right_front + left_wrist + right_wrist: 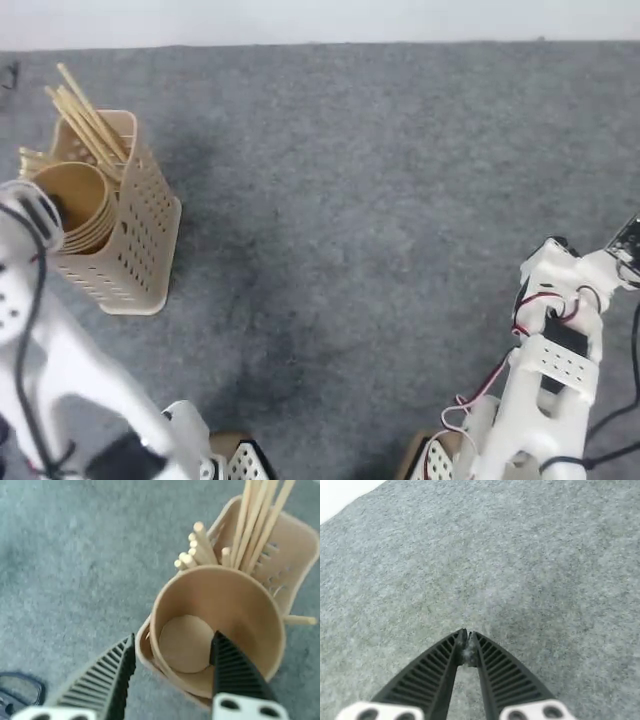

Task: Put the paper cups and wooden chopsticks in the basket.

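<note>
Paper cups (215, 625) nested in basket (300, 550), directly below left tool (175, 636), spread wide, empty; chopsticks (260, 525) standing just beyond. Right tool (466, 635) closed, well apart.

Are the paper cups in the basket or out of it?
In. The stacked paper cups sit upright inside the basket, beside the wooden chopsticks; the left gripper straddles the rim, jaws open.

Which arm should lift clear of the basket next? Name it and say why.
Left. Its tool hangs open at the cup in the basket; the right tool is shut over the carpet, far off.
</note>
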`<action>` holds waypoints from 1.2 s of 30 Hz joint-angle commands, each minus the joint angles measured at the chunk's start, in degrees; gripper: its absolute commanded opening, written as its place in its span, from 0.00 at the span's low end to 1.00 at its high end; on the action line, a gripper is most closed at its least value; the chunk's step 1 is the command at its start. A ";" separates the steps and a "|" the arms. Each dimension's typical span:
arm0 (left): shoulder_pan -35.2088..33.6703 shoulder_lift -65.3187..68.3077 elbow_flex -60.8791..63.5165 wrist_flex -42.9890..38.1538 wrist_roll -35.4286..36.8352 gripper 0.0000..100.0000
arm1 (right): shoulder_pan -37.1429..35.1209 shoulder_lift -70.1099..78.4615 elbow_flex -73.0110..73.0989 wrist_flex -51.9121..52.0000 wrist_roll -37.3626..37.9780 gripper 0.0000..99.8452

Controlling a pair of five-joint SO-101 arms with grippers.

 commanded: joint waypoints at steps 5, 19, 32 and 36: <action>-1.76 11.16 -17.63 2.73 0.70 0.23 | -2.24 -1.10 0.26 -0.66 4.13 0.01; -0.35 34.11 -28.35 10.11 -16.44 0.23 | -2.86 -0.92 0.35 -0.66 4.75 0.01; 13.19 35.16 -28.18 10.20 -38.24 0.01 | -2.95 -0.92 0.35 -0.66 4.75 0.01; 17.49 34.64 -24.75 10.20 -42.99 0.01 | -2.95 -0.92 0.35 -0.66 4.75 0.01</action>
